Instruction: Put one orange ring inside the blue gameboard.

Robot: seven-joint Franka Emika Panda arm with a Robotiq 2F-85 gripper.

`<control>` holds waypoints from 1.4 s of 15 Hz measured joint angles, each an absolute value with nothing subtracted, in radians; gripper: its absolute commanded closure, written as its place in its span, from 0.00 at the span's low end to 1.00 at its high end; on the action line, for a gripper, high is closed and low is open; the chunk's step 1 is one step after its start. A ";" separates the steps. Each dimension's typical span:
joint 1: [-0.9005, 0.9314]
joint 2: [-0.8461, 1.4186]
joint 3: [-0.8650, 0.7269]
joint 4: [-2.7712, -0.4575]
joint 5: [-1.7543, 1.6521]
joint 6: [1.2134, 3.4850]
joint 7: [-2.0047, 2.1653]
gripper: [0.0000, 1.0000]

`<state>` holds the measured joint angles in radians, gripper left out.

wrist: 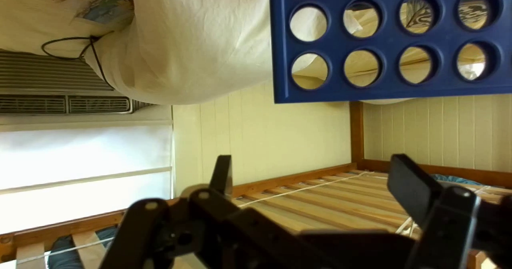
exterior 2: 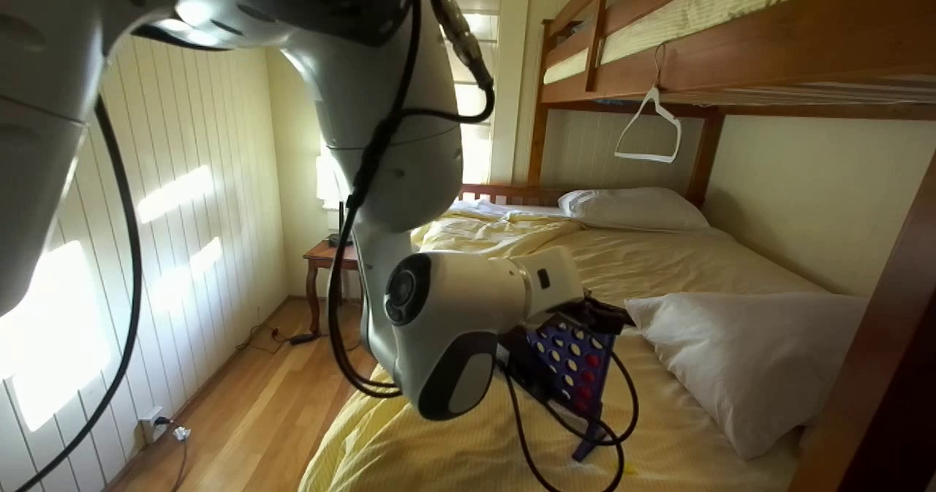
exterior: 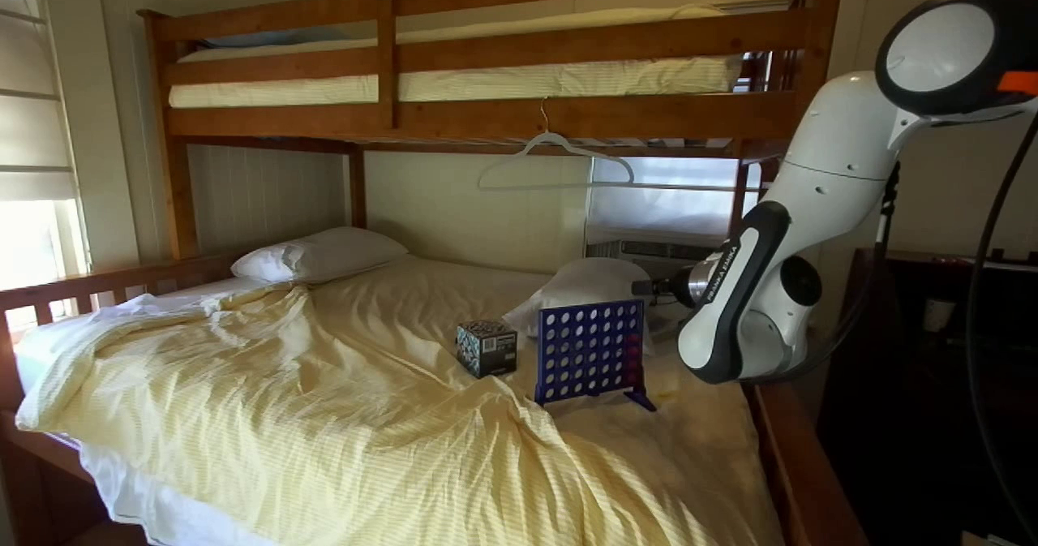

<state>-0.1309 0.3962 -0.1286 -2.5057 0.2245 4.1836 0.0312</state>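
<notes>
While the blue gameboard (exterior: pixel 585 352) stands upright, its long axis runs level.

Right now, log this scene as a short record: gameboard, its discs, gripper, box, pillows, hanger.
Blue gameboard: upright on the bed
Gripper: open, holding nothing, near the gameboard's top edge
Red discs: in the end column nearest the gripper; exact count unclear
Patterned box: on the bed beside the gameboard, not touching it
White pillows: two on the bed
Hanger: hung from the upper bunk rail
</notes>
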 measured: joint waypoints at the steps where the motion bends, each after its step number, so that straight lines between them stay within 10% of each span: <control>1: -0.134 0.375 -0.133 -2.525 0.210 4.166 0.031 0.00; 21: -0.122 0.132 -0.201 -2.632 0.227 3.408 -0.142 0.00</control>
